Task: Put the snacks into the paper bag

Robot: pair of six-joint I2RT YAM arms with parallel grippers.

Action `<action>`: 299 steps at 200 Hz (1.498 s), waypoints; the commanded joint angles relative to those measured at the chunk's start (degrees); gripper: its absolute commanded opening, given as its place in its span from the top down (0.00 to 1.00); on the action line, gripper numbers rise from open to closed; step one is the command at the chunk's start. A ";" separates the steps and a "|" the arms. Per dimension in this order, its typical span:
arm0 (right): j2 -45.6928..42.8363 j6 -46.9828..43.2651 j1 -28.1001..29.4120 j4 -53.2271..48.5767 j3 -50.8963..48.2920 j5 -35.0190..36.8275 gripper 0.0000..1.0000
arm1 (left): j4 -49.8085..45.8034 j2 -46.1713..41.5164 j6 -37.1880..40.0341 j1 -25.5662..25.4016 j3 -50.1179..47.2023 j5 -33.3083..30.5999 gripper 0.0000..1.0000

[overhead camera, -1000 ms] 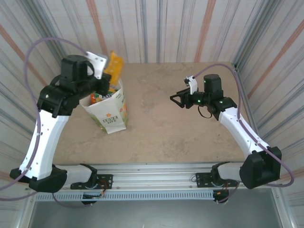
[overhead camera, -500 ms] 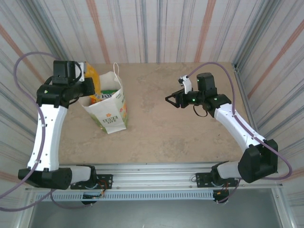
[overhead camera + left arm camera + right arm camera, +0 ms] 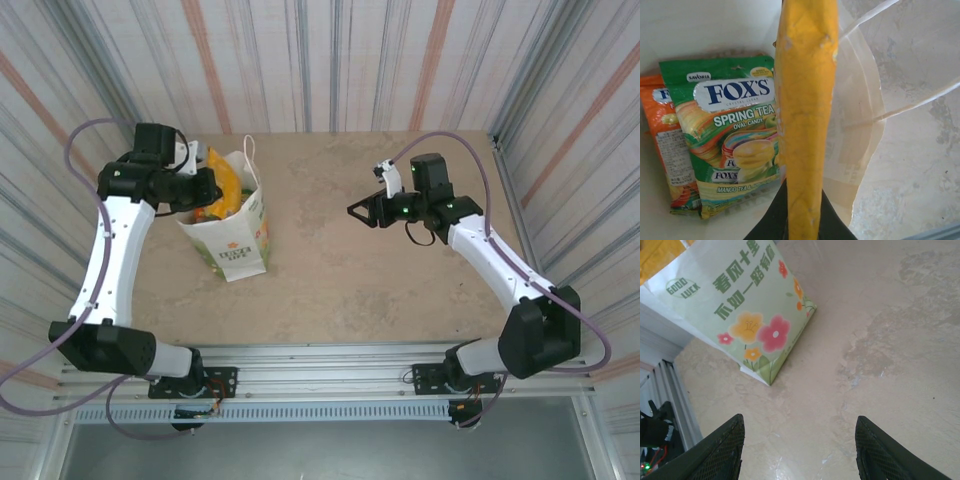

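Yellow-orange packet [image 3: 805, 115]: clamped edge-on in left fingers [image 3: 775, 226], long axis running straight out from them, tip over the mouth of the bag [image 3: 238, 245]. Green packet [image 3: 735, 145] and orange packet [image 3: 670, 150] lie flat inside, below it. Bag stands on counter [image 3: 380, 290], left side. Right fingers [image 3: 715, 452]: spread wide, empty, well apart from bag. Judgement: left arm need only let go; packet should drop in.

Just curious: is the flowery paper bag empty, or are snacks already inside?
Not empty: a green packet and an orange packet lie inside the paper bag.
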 commanded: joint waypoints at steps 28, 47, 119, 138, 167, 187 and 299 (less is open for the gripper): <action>1.64 1.35 0.76 -1.24 2.26 0.14 0.41 | 7.60 2.10 -3.57 1.53 -4.05 9.71 0.96; 1.84 1.34 0.72 -1.32 2.26 0.21 0.41 | 11.80 2.72 -5.39 1.85 -6.50 12.75 0.96; 2.58 1.50 0.79 -1.44 2.26 0.41 0.41 | 4.62 5.08 -2.17 2.82 -4.70 -1.68 0.60; 2.75 1.53 0.87 -1.58 2.38 0.48 0.41 | 0.42 4.96 -0.13 2.79 -1.49 -8.85 0.52; 3.17 1.51 0.98 -1.97 3.04 0.63 0.41 | -1.06 3.86 0.72 2.82 2.33 -10.47 0.42; 3.45 1.63 1.22 -2.02 3.46 0.74 0.41 | 1.61 2.13 1.85 2.37 3.21 -5.83 0.41; 4.06 1.61 1.83 -2.17 4.03 0.97 0.41 | 9.46 6.40 6.85 -10.41 4.98 -6.86 0.27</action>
